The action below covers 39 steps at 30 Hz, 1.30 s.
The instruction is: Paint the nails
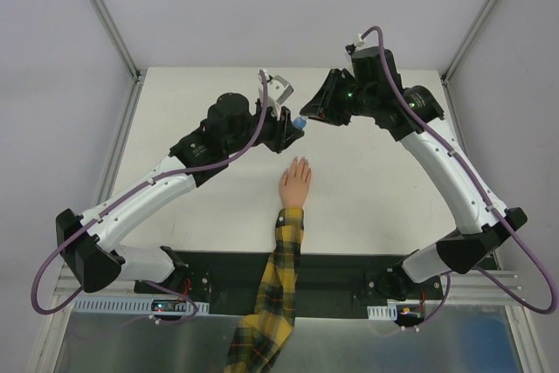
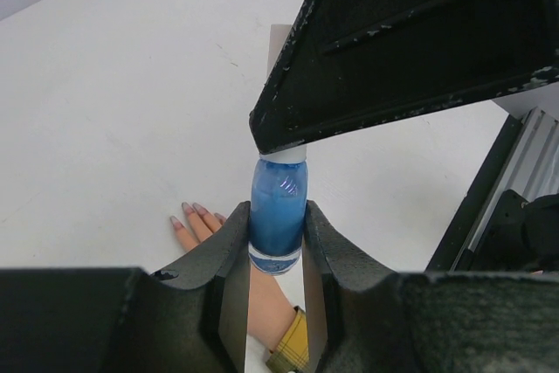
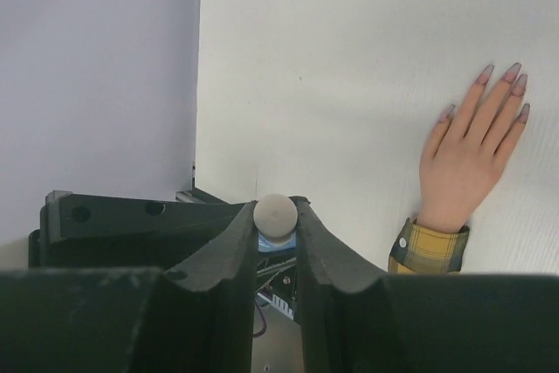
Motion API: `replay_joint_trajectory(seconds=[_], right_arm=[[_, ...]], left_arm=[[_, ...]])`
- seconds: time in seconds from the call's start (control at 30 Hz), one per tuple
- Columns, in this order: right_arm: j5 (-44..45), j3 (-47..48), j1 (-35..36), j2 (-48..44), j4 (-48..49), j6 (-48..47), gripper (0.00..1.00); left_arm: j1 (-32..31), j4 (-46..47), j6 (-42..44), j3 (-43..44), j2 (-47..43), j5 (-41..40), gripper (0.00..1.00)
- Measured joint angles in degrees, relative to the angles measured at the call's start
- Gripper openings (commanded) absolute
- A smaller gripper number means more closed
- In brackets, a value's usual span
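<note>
Bottle is being held between both grippers, just beyond the fingertips, for uncapping.

From above, the bottle (image 1: pixel 300 121) is being gripped clear of the surface (image 1: pixel 376 181) by the left gripper (image 1: pixel 293 128). Its cap is being clamped by the right gripper (image 1: pixel 311 115), probably to be twisted off. The hand (image 1: pixel 295 184) is lying flat nearby, with the nails (image 1: pixel 302 162) pointing at the bottle. In the left wrist view, the bottle is being squeezed at its base, and blue liquid (image 2: pixel 278 203) seems to be filling it. In the right wrist view, the cap (image 3: pixel 275 213) is being pinched between the fingers, and the nails are showing pinkish, apparently painted.
</note>
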Motion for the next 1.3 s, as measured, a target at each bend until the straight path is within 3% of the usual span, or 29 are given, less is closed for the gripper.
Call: replay_joint_trajectory(seconds=[0.13, 0.37, 0.63, 0.8, 0.93, 1.03, 1.13, 1.3], right_arm=[[0.13, -0.04, 0.04, -0.02, 0.31, -0.44, 0.02], [-4.9, -5.62, -0.72, -4.24, 5.35, -4.39, 0.01], [-29.88, -16.37, -4.83, -9.46, 29.14, -9.62, 0.01], [-39.08, -16.44, -6.12, -9.64, 35.98, -11.39, 0.01], [-40.98, -16.17, -6.23, -9.75, 36.68, -11.85, 0.3], [-37.79, -13.64, -6.05, -9.73, 30.69, -12.83, 0.59], [-31.61, -11.06, -5.31, -9.86, 24.5, -13.44, 0.73], [-19.39, -10.6, -5.07, -11.87, 18.12, -11.13, 0.77]], left_arm=[[0.0, 0.15, -0.42, 0.0, -0.33, -0.11, 0.0], [1.36, 3.34, -5.4, -3.34, -3.41, 5.07, 0.0], [12.15, 24.92, -28.74, -10.14, -5.62, 31.82, 0.0], [14.34, 38.69, -42.12, -9.99, -2.45, 42.47, 0.0], [14.73, 41.97, -45.94, -9.7, -1.62, 45.51, 0.0], [14.6, 39.63, -44.3, -9.05, -1.57, 44.96, 0.0], [14.08, 33.18, -38.27, -7.63, -2.19, 42.07, 0.0], [13.53, 21.73, -27.52, -6.58, -5.25, 32.63, 0.0]])
